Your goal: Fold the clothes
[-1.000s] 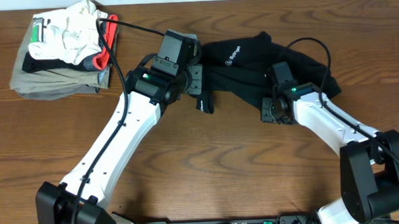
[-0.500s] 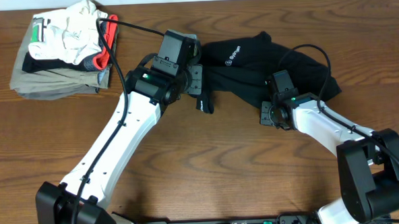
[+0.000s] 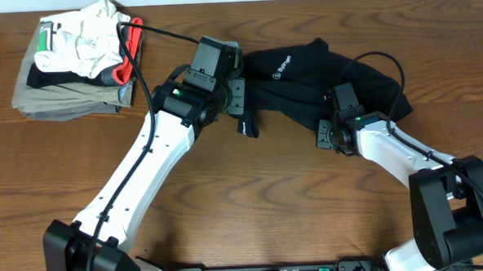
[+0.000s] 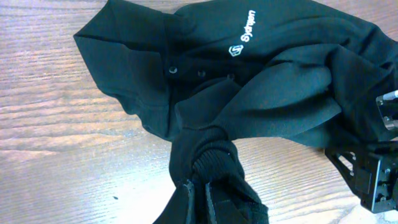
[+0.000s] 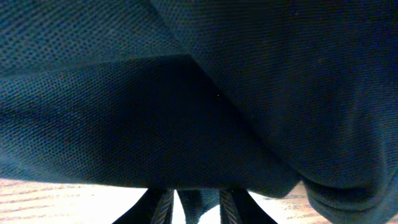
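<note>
- the black top (image 3: 304, 77) is lying crumpled on the wooden surface (image 3: 269, 201), far of centre and a little to the right, with its collar and white chest logo facing up.
- the left gripper (image 3: 242, 103) is clamping tight on the ribbed sleeve cuff (image 4: 211, 158) at the top's left edge, and the sleeve is twisting into a rope behind it.
- the right gripper (image 3: 329, 130) is sitting at the near right edge of the top, narrow, with a fold of fabric between its closing fingers (image 5: 163, 208). i cannot tell how many layers it is catching.
- the stack of folded garments (image 3: 75, 69) is resting at the far left, well apart from the work.
- likely risks from here:
  - the twisted sleeve is probably hiding a turn, so pulling it out could be setting a crooked line for the fold.
  - if the right gripper is catching more than 1 layer, lifting could be dragging the whole bundle instead of opening it flat.
  - the 2 grippers are working near each other, so spreading too fast could be jerking the cuff loose.
  - the right arm's cable is looping over the fabric and could be snagging it.
</note>
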`<state>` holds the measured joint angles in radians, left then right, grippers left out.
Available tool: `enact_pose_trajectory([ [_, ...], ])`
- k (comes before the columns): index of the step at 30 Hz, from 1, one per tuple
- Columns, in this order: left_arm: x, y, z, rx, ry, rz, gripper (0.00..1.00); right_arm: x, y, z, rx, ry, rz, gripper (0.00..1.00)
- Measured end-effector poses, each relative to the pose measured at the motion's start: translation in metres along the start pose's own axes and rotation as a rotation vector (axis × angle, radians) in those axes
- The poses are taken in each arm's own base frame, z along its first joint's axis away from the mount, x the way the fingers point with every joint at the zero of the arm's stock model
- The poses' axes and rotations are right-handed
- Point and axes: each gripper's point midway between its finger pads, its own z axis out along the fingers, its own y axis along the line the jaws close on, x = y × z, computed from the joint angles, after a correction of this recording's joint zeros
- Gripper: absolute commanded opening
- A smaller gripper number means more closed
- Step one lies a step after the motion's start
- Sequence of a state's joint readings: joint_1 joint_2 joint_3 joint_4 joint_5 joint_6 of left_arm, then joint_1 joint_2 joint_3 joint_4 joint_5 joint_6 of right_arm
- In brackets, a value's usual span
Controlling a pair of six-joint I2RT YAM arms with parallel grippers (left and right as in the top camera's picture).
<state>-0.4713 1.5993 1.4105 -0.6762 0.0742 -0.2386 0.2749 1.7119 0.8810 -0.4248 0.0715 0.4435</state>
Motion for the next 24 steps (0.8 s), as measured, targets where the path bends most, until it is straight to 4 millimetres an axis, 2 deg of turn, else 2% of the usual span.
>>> enact_pose_trajectory([
  [6,0.0000,0.0000,0.0000,0.000,0.000,0.000,0.06,0.0001,0.0000,0.0000,0.000,0.000,0.000,0.15],
  [9,0.0000,0.0000,0.0000,0.000,0.000,0.000,0.06,0.0001,-0.0001,0.0000,0.001,0.000,-0.004,0.01],
  [24,-0.0010,0.0048,-0.0001,-0.027,-0.006,0.004,0.06,0.0043,-0.0022,-0.0011,0.010,0.021,-0.005,0.01],
])
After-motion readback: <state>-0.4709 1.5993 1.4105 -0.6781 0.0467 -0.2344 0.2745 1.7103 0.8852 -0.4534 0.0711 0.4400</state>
